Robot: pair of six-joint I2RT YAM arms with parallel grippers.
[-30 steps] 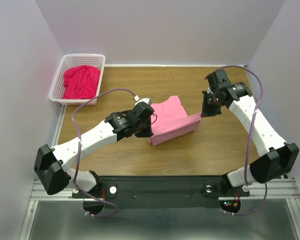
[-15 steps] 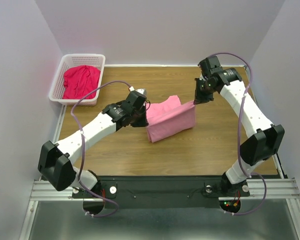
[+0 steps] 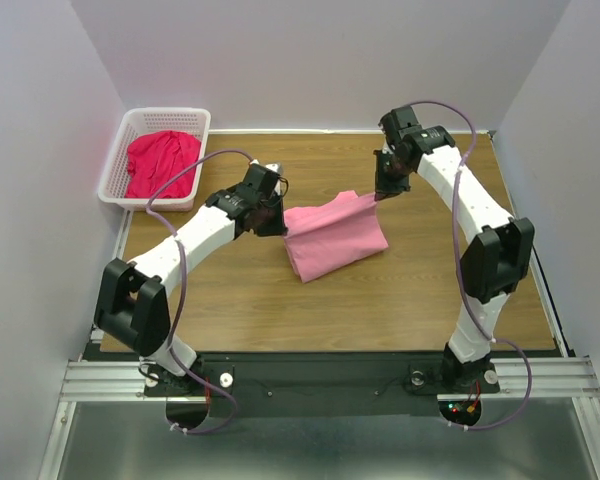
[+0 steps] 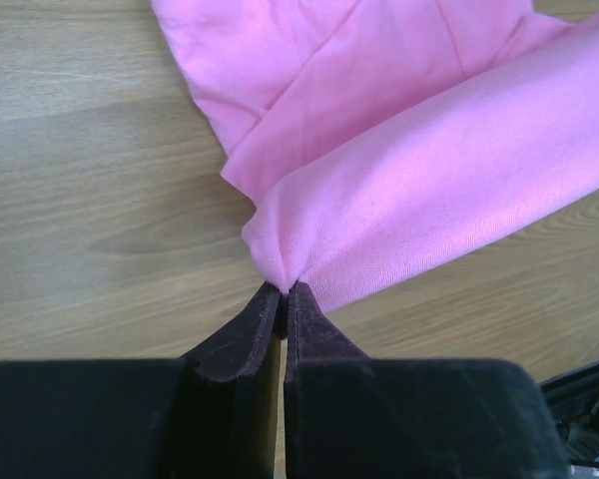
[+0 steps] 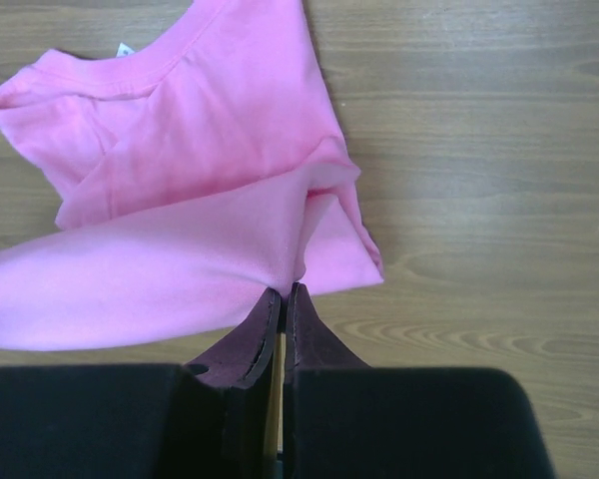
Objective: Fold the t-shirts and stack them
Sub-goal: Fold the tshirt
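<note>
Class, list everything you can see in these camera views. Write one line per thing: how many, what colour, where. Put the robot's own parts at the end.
pink t-shirt: one, light pink, mid-table, partly folded, with one fold stretched between the two sets of fingers
crimson t-shirt: one, dark red, bunched inside the basket
basket: one, white plastic lattice, far left corner of the table
table: one, brown wood grain, under the shirt and basket
left arm: one, white with black joints, reaching in from the near left
right arm: one, white with black joints, reaching in from the near right
left fingers: two, dark, pinched shut on the pink t-shirt's left end
right fingers: two, dark, pinched shut on its right end
</note>
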